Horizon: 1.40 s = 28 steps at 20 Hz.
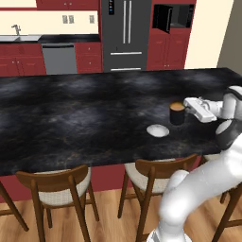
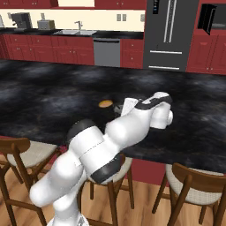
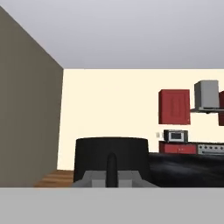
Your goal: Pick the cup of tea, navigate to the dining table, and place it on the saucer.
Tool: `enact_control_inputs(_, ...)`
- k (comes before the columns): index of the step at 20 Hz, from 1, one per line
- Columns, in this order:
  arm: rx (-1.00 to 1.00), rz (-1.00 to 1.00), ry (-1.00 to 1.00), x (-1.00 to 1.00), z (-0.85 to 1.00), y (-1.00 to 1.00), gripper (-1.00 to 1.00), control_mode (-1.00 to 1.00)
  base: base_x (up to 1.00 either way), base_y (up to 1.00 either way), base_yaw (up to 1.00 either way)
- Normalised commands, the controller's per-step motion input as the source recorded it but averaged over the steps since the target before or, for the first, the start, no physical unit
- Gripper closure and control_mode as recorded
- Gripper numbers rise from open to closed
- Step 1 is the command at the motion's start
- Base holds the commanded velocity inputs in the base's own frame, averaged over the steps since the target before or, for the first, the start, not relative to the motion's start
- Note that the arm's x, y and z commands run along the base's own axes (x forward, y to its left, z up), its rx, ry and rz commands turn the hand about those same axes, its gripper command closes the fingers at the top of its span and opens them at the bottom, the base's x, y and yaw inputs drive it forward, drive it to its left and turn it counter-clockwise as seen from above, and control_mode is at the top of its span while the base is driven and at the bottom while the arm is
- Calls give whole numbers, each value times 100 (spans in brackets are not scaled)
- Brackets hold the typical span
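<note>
The black cup of tea [image 1: 177,114], with its orange-brown surface on top, is over the black marble dining table [image 1: 85,118]. My gripper [image 1: 186,110] reaches in from the right and is shut on it. The white saucer [image 1: 158,130] lies on the table just left of the cup and nearer the front edge, apart from it. In the hand view the cup [image 3: 111,157] sits right in front of the gripper [image 3: 111,176], its handle between the fingers. From the right base view the tea surface [image 2: 105,104] peeks out beside my arm, and the cup's body is hidden.
Wooden stools [image 1: 61,189] with pale seats stand along the table's front edge [image 1: 56,166]. Beyond the table are red cabinets [image 1: 21,59], a dishwasher [image 1: 59,57], a sink [image 2: 75,32] and a dark fridge [image 1: 125,33].
</note>
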Motion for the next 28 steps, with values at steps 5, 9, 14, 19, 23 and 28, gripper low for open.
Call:
enact_control_inputs(5, 3, -1, 17, 17, -39, 0, 100, -100, 0, 0, 0)
enact_control_inputs(9, 0, -1, 7, 25, -49, 0, 100, -100, 0, 0, 0)
enact_control_inputs(14, -7, -5, 0, 35, -17, 0, 100, -100, 0, 0, 0)
enact_control_inputs(19, -12, -19, 0, 21, -20, 0, 100, -100, 0, 0, 0)
enact_control_inputs(23, -7, -27, 0, 24, -13, 0, 100, -100, 0, 0, 0)
enact_control_inputs(28, 0, -20, 0, 34, -17, 19, 100, -100, 0, 0, 0)
